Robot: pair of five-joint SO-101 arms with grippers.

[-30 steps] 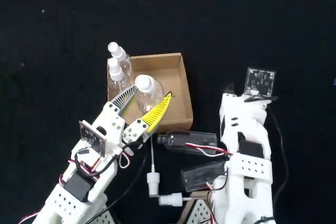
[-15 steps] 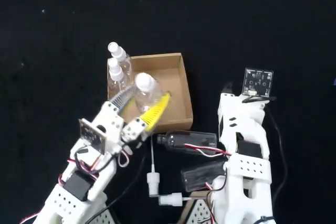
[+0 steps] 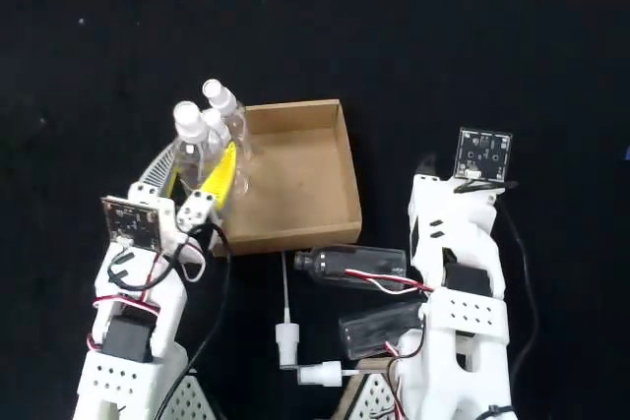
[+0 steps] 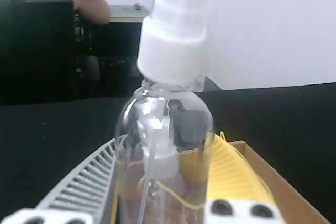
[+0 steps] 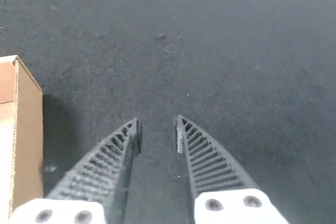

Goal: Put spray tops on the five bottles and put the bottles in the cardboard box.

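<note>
Three bottles have tops on. Two corner bottles [image 3: 224, 115] stand in the upper left corner of the box [image 3: 295, 233]. The third bottle [image 3: 193, 145] is in the left jaws, one grey and one yellow, which squeeze it low on its body. It stands straight up with its top [image 4: 176, 30] pointing up. It is at the left wall of the box, very close to the corner bottles. I cannot tell if it hangs over the wall or just outside it. The open part of the box lies to its right in the high view. But the left arm is moving it left, away from there. It could bump the corner bottles on the way.

Two bare bottles lie on their sides in the lower middle, one [image 3: 351, 264] above the other [image 3: 382, 330], long way roughly left to right. Two loose tops [image 3: 286, 339] lie just left of them. The right arm [image 3: 458, 272] is nearer to these. The right jaws are a little apart, with nothing between them, over the surface [image 3: 492, 46].

The surface is black. Behind it are a white wall [image 4: 273, 24] and dark furniture.
</note>
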